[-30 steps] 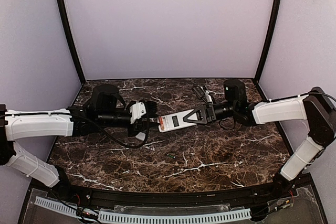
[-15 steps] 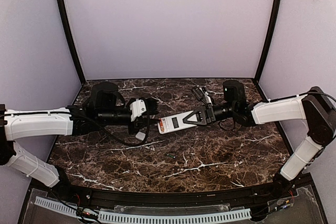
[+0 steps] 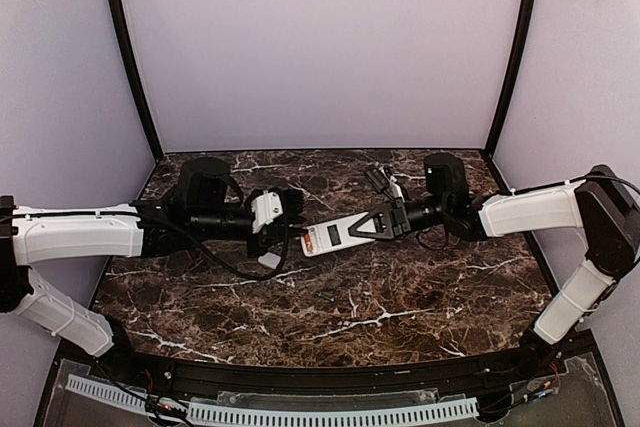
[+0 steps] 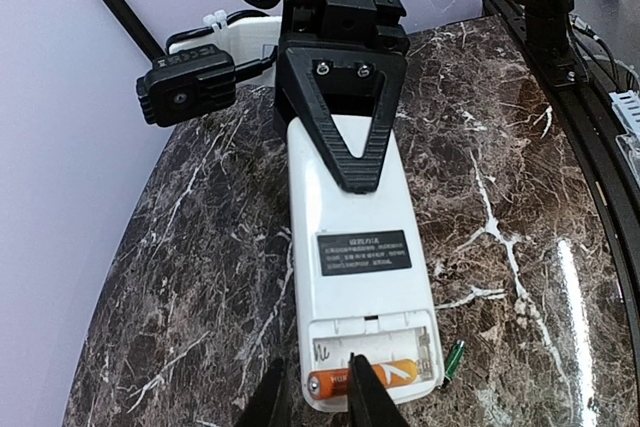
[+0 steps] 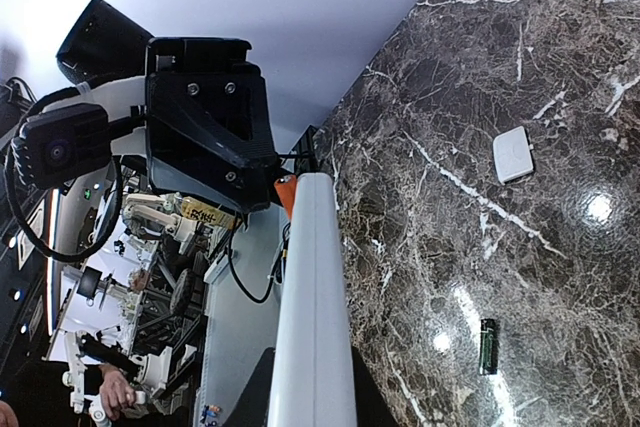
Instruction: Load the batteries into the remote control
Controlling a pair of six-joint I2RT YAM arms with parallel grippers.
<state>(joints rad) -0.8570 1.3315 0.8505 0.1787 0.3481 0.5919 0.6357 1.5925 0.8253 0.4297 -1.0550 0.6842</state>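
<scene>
Black fingers of the left gripper had closed in to a slim gap with nothing between them, one tip pressing the orange battery into the remote control at lower centre. The right gripper clamped the remote's far end. By my reckoning one cell was nearly seated, while the green battery lay on the marble just right of it, not yet loaded.

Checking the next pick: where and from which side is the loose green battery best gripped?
Probably its middle, jaws across the slim body, from straight above: the green battery lies flat on the table, both long sides clear.
</scene>
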